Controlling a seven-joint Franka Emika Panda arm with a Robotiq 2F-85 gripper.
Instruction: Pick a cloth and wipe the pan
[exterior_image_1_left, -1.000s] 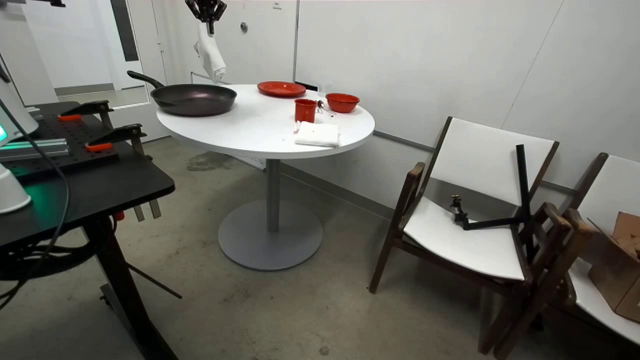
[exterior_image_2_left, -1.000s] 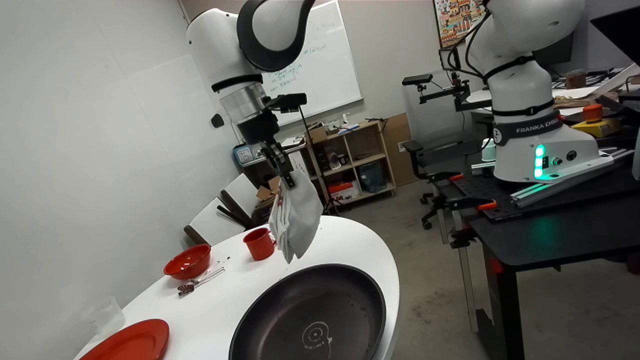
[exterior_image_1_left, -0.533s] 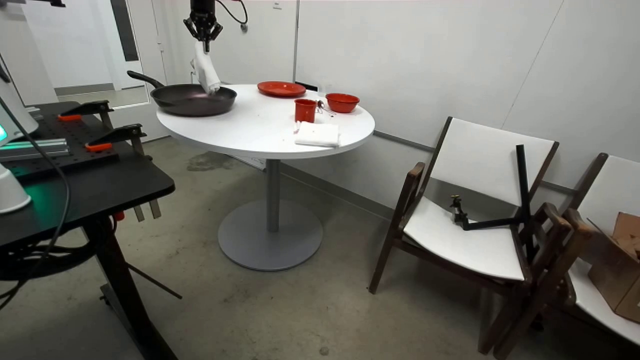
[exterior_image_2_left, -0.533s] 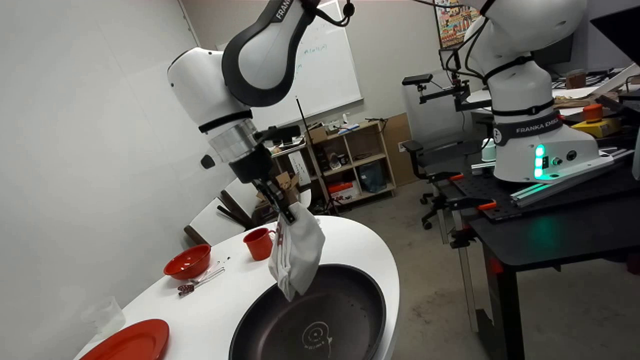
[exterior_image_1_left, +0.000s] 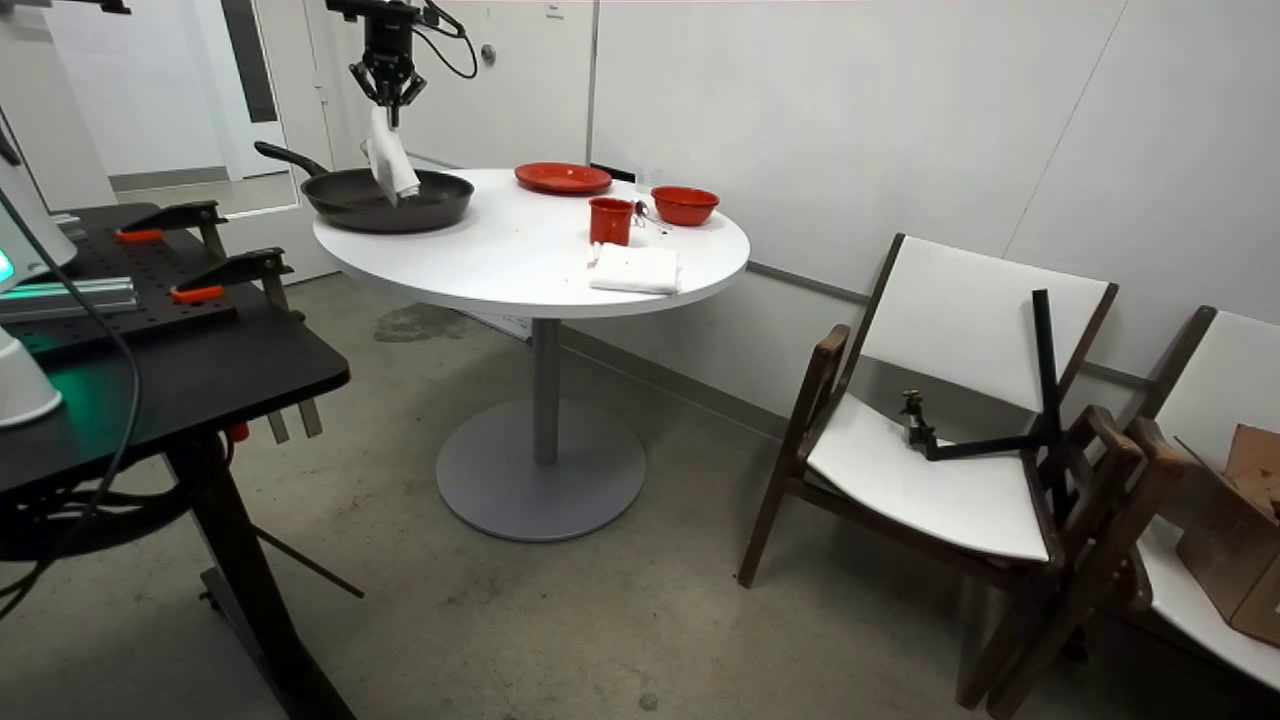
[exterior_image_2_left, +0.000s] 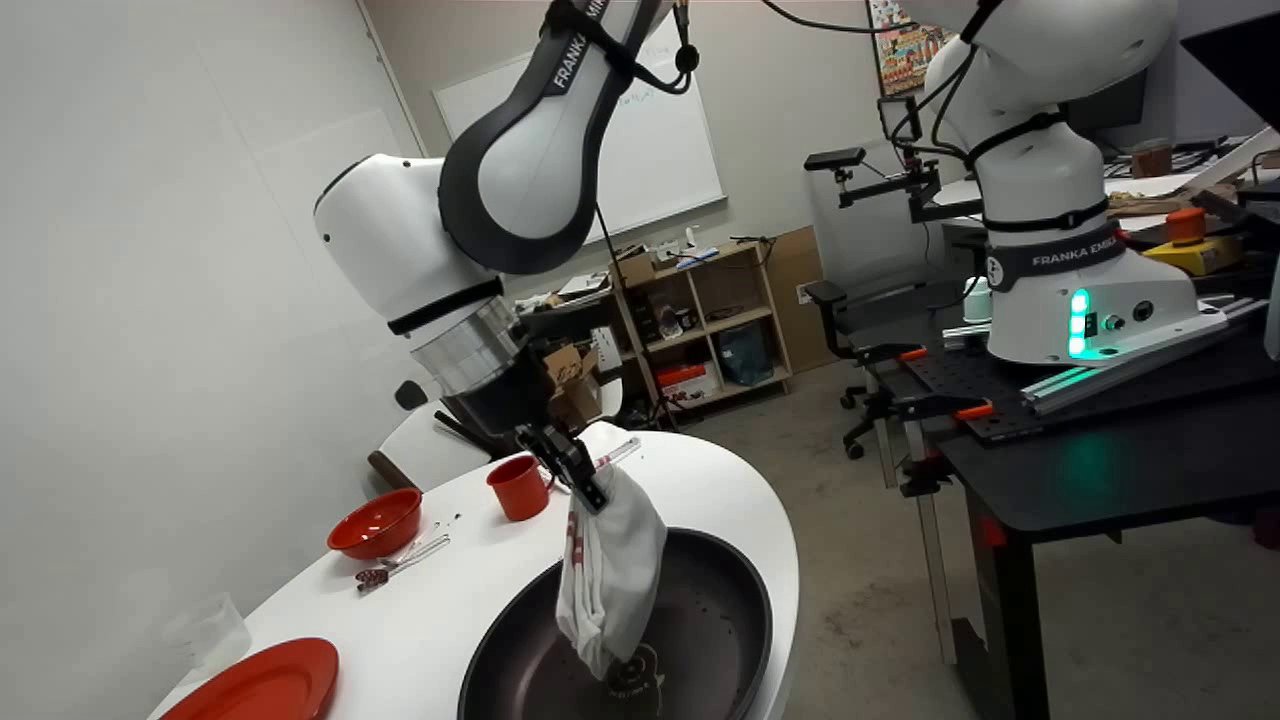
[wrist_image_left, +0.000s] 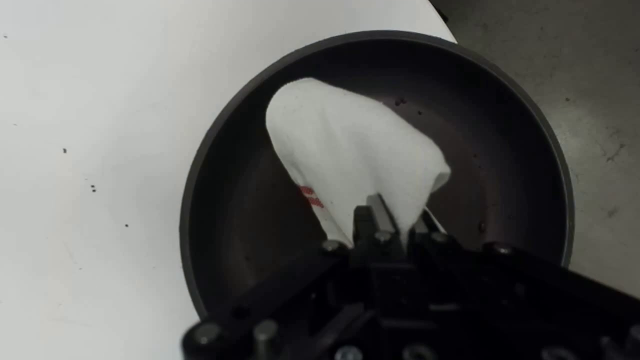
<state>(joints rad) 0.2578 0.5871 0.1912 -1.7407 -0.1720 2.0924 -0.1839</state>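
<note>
A white cloth with red stripes hangs from my gripper in both exterior views (exterior_image_1_left: 390, 165) (exterior_image_2_left: 612, 575) and in the wrist view (wrist_image_left: 345, 140). My gripper (exterior_image_1_left: 394, 116) is shut on its upper end; the fingers show in the wrist view (wrist_image_left: 400, 217) and in an exterior view (exterior_image_2_left: 588, 490). The dark pan (exterior_image_1_left: 440, 207) sits on the round white table, directly beneath the gripper. The cloth's lower end hangs inside the pan's outline; I cannot tell whether it touches the bottom. Small dark specks lie in the pan (wrist_image_left: 480, 110), also visible in an exterior view (exterior_image_2_left: 715, 610).
The white table (exterior_image_1_left: 510, 250) also bears a red plate (exterior_image_1_left: 563, 178), a red mug (exterior_image_1_left: 610, 221), a red bowl (exterior_image_1_left: 685, 205) and a second folded white cloth (exterior_image_1_left: 635, 269). Small utensils (exterior_image_2_left: 400, 563) lie by the bowl. The pan's handle (exterior_image_1_left: 285, 155) points away from the table.
My gripper has moved down, bringing the held cloth from above the table into the pan's outline. In an exterior view it also shifted slightly left. The pan has not moved.
</note>
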